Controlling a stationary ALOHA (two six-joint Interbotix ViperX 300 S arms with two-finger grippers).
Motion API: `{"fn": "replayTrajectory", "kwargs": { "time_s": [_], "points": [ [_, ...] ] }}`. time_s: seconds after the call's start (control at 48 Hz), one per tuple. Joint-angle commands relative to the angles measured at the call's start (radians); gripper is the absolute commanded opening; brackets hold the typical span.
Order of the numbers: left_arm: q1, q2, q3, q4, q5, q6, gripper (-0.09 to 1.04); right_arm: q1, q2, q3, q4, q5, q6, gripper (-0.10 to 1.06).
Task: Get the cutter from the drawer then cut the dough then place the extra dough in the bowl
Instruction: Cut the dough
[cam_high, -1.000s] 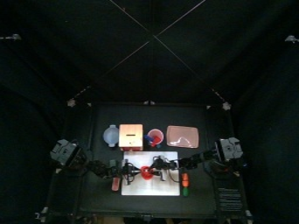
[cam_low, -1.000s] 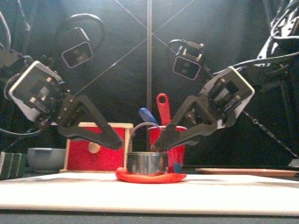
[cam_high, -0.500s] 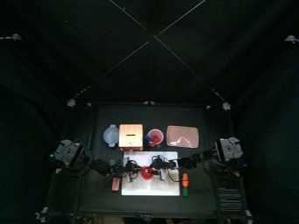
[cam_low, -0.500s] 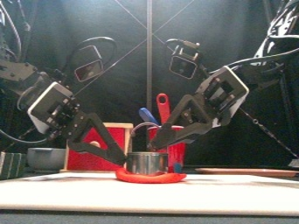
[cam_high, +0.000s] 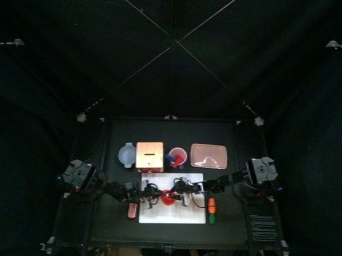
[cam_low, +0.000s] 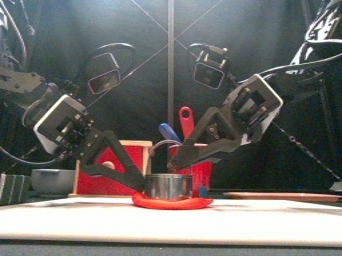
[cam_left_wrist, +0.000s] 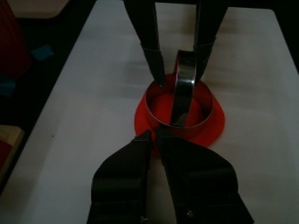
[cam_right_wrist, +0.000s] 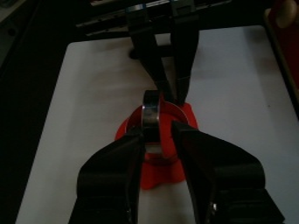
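Two-handed step: right gripper pinching cutter handle, left gripper nipped shut on dough rim. I'd pin cutter down, peel ring outward slowly.

At the table's front middle, a flat white cutting board; on it a flat red dough disc, and on that a round metal cutter with a wire handle. Behind the board, left to right: a blue-grey two-handled bowl, a pale wooden box with a red drawer front, a red cup, a flat pink tray. Left gripper at the cutter's left, right gripper at its right.
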Motion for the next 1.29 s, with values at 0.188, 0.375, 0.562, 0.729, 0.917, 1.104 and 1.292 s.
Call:
{"fn": "replayTrajectory", "kwargs": {
  "time_s": [0.188, 0.375, 0.562, 0.729, 0.917, 1.104, 1.292],
  "points": [
    [0.003, -0.003, -0.015, 0.000, 0.002, -0.003, 0.57, -0.003, -0.037, -0.021, 0.000, -0.002, 0.000, 0.62],
    [0.003, -0.003, -0.015, 0.000, 0.014, -0.003, 0.57, -0.003, -0.037, -0.026, 0.000, 0.009, 0.000, 0.57],
    [0.005, -0.003, -0.015, 0.000, 0.020, -0.003, 0.58, -0.003, -0.038, -0.037, -0.008, 0.015, -0.003, 0.54],
    [0.005, -0.003, -0.015, 0.000, 0.026, -0.003, 0.58, -0.003, -0.044, -0.037, -0.014, 0.015, -0.002, 0.51],
    [0.005, -0.003, -0.015, 0.000, 0.026, -0.003, 0.58, -0.003, -0.051, -0.034, -0.014, 0.015, -0.002, 0.50],
    [0.006, -0.003, -0.015, 0.000, 0.028, -0.003, 0.58, -0.005, -0.066, -0.028, -0.014, 0.015, -0.002, 0.50],
    [0.006, -0.003, -0.015, 0.000, 0.029, -0.005, 0.58, -0.011, -0.104, -0.008, -0.015, 0.015, -0.002, 0.50]
  ]
}}
